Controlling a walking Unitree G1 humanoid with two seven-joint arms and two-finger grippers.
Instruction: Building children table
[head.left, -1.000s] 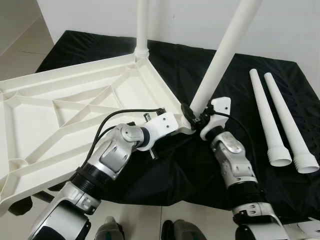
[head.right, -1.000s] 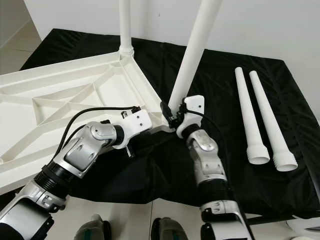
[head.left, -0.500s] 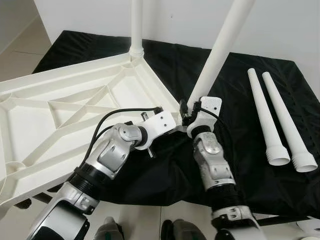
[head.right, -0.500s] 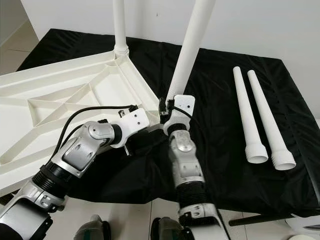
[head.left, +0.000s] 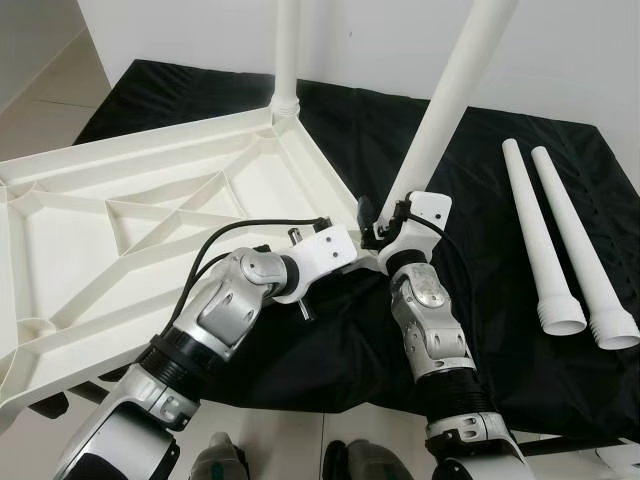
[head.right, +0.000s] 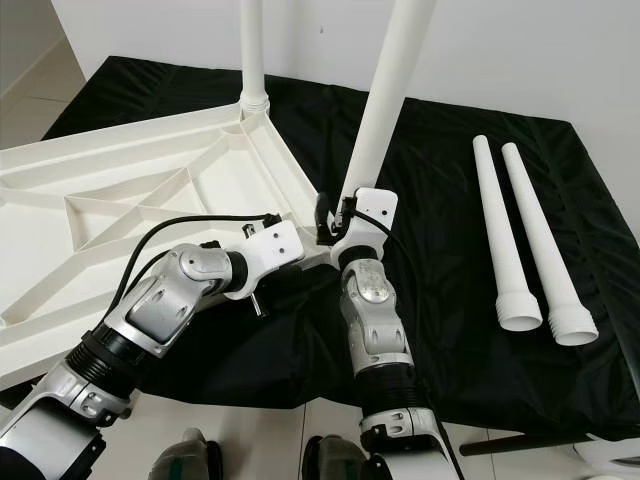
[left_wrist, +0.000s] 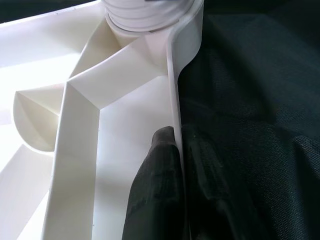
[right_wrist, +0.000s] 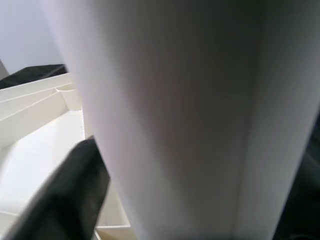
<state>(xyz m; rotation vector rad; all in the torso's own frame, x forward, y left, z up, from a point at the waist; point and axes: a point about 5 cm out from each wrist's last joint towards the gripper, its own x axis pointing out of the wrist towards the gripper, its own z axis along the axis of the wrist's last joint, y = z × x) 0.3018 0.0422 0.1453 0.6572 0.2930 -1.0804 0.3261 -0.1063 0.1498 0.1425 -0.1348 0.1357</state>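
- Tabletop is lying upside down on the black cloth, ribs up, with one leg already standing in the far corner socket.
- We've got a second leg going into the near corner, its long axis leaning up and away to our right.
- Right gripper is open around that leg's base, just above the socket, so it's the arm that straightens and seats it.
- Left gripper is pinched shut on the tabletop's rim, just beside that corner, steadying it.
- Two spare legs lie side by side, well apart on the right.
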